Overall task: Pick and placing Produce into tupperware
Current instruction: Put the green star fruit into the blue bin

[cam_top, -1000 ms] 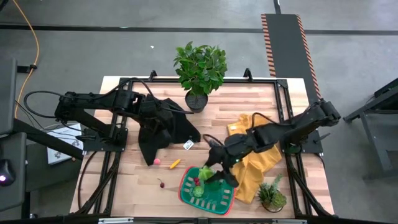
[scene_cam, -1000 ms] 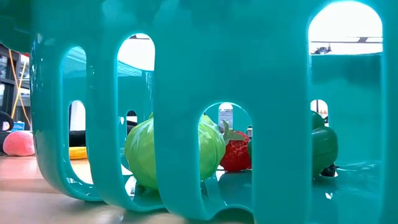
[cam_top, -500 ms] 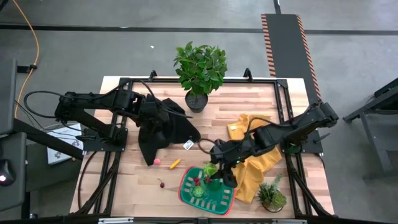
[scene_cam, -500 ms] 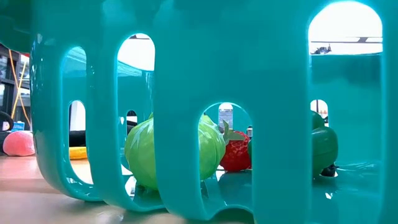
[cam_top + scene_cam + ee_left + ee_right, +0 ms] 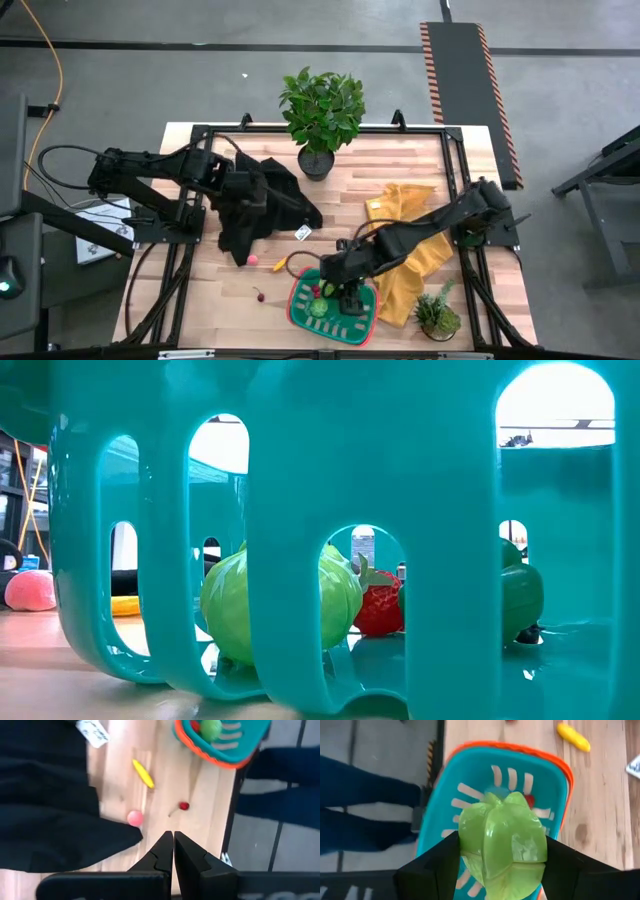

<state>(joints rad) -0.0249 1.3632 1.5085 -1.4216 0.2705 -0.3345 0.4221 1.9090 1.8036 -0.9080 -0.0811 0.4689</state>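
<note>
The tupperware [image 5: 333, 306], a teal tray with an orange-red rim, stands by the table's near edge. Inside lie a lime-green ball [image 5: 318, 308] and red bits [image 5: 318, 290]; the low view shows a green ball [image 5: 280, 605], a strawberry [image 5: 378, 605] and a dark green piece [image 5: 520, 595] resting on its base. My right gripper [image 5: 345, 290] hangs over it, shut on a pale green leafy produce [image 5: 502, 845]. A pink ball [image 5: 252, 260], a yellow piece [image 5: 282, 263] and a cherry [image 5: 260, 295] lie on the wood. My left gripper [image 5: 173, 851] is shut, with nothing in it, above the black cloth [image 5: 262, 205]. My right gripper pinches the pale green produce by its two opposite sides [image 5: 465, 845] between its two fingers [image 5: 437, 857]. The fingers come slanting down from the table's right and far side. The produce is lifted clear, above the tupperware's slotted base [image 5: 470, 795].
A big potted plant [image 5: 322, 110] stands at the far edge and a small one [image 5: 437, 315] at the near right corner. A yellow cloth [image 5: 415, 250] lies under my right arm. A white tag [image 5: 303, 232] lies beside the black cloth. A person's blue-clad legs [image 5: 365, 805] stand at the near edge.
My right gripper has gone down with the pale green produce, tipping steeper, over the tupperware's inside. My left wrist has rolled a little above the black cloth.
</note>
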